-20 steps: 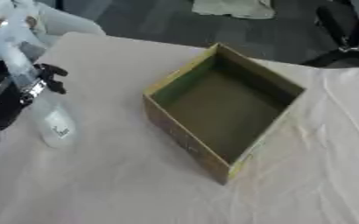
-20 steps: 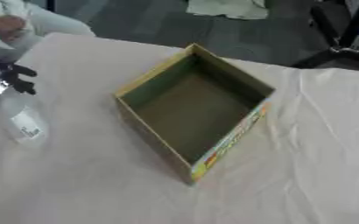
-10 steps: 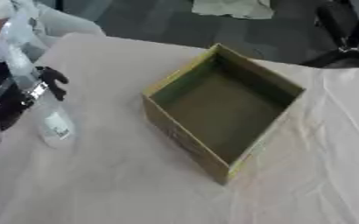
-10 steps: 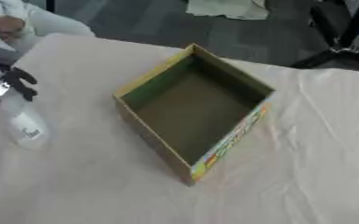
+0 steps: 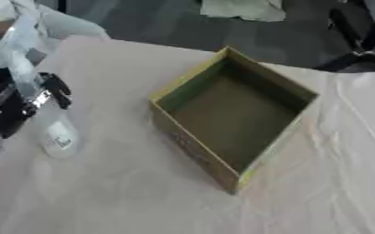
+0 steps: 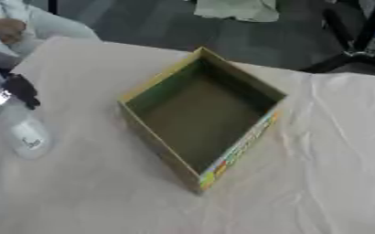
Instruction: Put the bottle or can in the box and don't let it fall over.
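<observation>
I see the table (image 5: pixel 126 196), draped in pale cloth, with the open cardboard box (image 5: pixel 232 119) at its middle, turned askew. Well to the box's left, my left hand (image 5: pixel 32 101) has its fingers curled round the clear bottle (image 5: pixel 53 132), which stands upright on the cloth.

A clear plastic bottle (image 5: pixel 53 125) with a small white label stands upright at the left of the bench, its base on the cloth, black fingers curled round its upper part. Well apart to its right sits an open, shallow cardboard box (image 5: pixel 232 116), yellow-green rimmed, dark inside, turned cornerwise, with a colourful printed strip along its right outer wall.
</observation>
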You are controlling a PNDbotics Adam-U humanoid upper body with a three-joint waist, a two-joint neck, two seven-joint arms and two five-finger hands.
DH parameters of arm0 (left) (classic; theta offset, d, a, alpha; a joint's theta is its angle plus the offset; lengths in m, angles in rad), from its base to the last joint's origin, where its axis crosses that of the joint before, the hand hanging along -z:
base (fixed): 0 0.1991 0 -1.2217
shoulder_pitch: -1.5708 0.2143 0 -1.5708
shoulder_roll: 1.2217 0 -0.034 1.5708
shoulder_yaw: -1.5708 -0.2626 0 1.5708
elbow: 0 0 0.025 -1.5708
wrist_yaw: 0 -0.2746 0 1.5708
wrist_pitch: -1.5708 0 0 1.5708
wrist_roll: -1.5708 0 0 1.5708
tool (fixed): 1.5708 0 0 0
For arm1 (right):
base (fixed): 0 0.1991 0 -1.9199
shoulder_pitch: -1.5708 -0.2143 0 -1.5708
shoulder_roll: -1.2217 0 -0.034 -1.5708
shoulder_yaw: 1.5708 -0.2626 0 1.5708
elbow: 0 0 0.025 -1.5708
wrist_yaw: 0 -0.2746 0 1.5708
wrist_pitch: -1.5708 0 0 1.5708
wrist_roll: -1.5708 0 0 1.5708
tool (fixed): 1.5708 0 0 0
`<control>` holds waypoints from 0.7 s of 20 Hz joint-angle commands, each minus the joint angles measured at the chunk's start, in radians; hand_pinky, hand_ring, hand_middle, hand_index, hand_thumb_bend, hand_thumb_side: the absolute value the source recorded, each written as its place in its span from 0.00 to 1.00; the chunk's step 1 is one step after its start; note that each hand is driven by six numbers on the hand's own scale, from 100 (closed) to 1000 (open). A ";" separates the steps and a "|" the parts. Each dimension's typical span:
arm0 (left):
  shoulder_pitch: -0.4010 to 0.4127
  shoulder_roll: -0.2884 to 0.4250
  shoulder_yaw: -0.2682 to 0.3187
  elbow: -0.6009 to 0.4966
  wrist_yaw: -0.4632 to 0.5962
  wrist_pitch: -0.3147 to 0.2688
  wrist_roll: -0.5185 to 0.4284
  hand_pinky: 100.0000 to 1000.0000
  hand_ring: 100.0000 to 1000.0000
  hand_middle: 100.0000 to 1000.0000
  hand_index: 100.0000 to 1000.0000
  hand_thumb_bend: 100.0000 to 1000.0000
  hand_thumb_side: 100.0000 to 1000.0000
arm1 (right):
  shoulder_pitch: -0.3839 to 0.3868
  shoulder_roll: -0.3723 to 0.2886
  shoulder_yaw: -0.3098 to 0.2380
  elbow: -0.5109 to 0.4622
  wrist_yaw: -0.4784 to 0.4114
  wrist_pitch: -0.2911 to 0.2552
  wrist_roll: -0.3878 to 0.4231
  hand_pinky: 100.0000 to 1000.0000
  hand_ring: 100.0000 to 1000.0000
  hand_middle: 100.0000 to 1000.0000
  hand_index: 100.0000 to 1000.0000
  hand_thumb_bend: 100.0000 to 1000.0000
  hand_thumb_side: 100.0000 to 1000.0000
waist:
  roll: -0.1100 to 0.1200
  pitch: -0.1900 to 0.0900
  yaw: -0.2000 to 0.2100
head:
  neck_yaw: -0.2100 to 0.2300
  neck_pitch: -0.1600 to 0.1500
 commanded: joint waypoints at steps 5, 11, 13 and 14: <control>-0.009 0.016 -0.005 0.006 0.010 -0.006 0.016 0.44 0.22 0.35 0.08 0.00 0.52 | -0.002 -0.016 -0.012 -0.012 -0.008 -0.002 0.002 0.94 1.00 1.00 0.91 0.00 0.53 | 0.004 -0.012 0.001 | 0.001 -0.011; -0.012 0.016 -0.009 0.000 0.022 -0.016 0.032 0.41 0.20 0.33 0.08 0.00 0.52 | -0.002 -0.018 -0.012 -0.012 -0.011 -0.002 0.004 0.94 1.00 1.00 0.91 0.00 0.53 | 0.005 -0.013 0.001 | 0.000 -0.009; -0.012 0.017 -0.010 -0.007 0.028 -0.019 0.032 0.42 0.20 0.33 0.08 0.00 0.52 | -0.001 -0.017 -0.013 -0.012 -0.011 -0.002 0.004 0.94 1.00 1.00 0.91 0.00 0.53 | 0.005 -0.014 0.001 | -0.001 -0.008; -0.012 0.018 -0.011 -0.013 0.029 -0.021 0.030 0.43 0.20 0.33 0.08 0.00 0.52 | 0.000 -0.017 -0.013 -0.012 -0.011 -0.002 0.004 0.94 1.00 1.00 0.91 0.00 0.53 | 0.005 -0.014 0.002 | -0.001 -0.008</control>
